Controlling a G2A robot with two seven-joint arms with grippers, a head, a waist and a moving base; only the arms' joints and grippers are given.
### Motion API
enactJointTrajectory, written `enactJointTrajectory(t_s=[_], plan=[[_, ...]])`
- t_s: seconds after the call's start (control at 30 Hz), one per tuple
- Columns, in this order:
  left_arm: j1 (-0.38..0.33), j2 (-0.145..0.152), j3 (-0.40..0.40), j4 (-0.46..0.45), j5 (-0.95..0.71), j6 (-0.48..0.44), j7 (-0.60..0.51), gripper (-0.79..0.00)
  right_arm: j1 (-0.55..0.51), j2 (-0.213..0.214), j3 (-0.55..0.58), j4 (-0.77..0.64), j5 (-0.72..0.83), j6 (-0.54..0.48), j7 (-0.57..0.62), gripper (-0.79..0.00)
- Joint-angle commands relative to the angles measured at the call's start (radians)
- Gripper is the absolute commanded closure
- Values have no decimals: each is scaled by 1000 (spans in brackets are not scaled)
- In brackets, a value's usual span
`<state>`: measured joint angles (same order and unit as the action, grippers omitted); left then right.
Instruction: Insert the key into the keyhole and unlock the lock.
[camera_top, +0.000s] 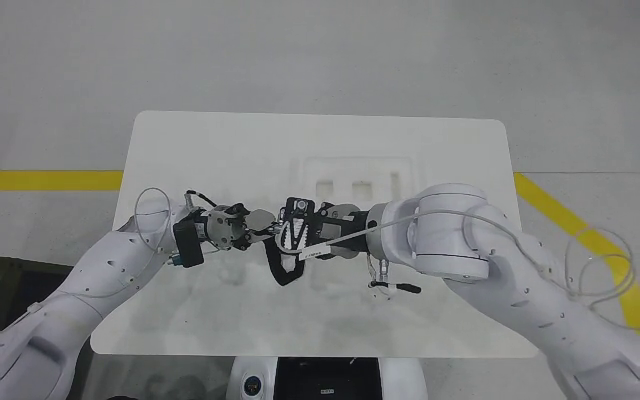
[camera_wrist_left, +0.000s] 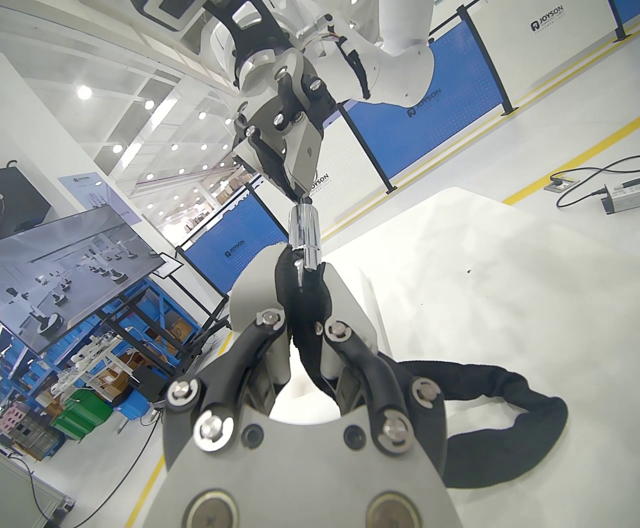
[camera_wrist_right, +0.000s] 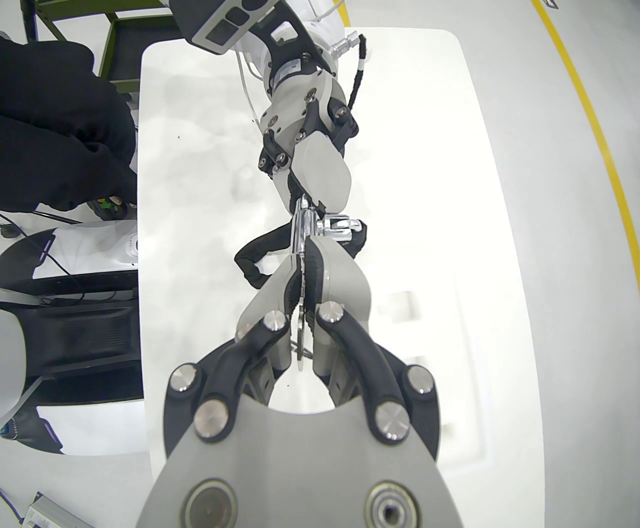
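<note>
Two things held mid-air | left gripper (camera_wrist_left: 301, 280) pinches lock (camera_wrist_left: 304, 232) to steady it | right gripper (camera_wrist_right: 307, 256) pinches key (camera_wrist_right: 299, 347), seemingly aimed into lock

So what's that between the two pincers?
The chrome lock, held by the left pincer, with the right pincer holding a key at its end; both wrist views show it.

The left gripper (camera_wrist_left: 301, 274) is closed on the lock (camera_wrist_left: 303, 234), its fingers (camera_wrist_left: 345, 300) pinching the black sleeved cable (camera_wrist_left: 505, 400) where the chrome barrel sticks out past the tips; the cable loops away over the white table (camera_wrist_left: 475, 280); the right gripper (camera_wrist_left: 300, 192) meets the barrel's far end, tips together; the key (camera_wrist_left: 305, 200) shows as a small dark stub between those tips and the barrel.
</note>
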<state>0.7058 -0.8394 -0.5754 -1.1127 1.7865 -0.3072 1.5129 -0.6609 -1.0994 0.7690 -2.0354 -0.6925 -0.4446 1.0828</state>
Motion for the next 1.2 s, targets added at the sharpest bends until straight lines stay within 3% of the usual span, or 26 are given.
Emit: enactJointTrajectory(t_s=[0.0, 0.03, 0.13, 0.63, 0.77, 0.8, 0.83, 1.17], plan=[[2, 0, 0, 2, -2, 2, 2, 0, 1, -1, -1, 1, 2, 0, -1, -111], [3, 0, 0, 2, -3, 2, 2, 0, 2, -2, -1, 2, 3, 0, -2, -179], [3, 0, 0, 3, -4, 5, 5, 0, 5, -3, -1, 2, 5, -2, -2, -246], [6, -5, 11, 32, -23, 19, 19, 0, 10, -1, 37, -42, 13, -4, 8, -246], [7, -6, 15, 45, -30, 23, 23, 0, -29, 13, 83, -90, 16, -7, 16, -179], [7, -7, 16, 47, -31, 23, 23, 0, -43, 17, 98, -99, 17, -8, 17, -126], [8, -8, 17, 49, -35, 23, 23, 0, -58, 22, 114, -105, 17, -9, 20, 0], [20, -4, -1, 52, -36, 23, 23, 0, -228, 66, 241, -142, -2, -69, 44, 0]])
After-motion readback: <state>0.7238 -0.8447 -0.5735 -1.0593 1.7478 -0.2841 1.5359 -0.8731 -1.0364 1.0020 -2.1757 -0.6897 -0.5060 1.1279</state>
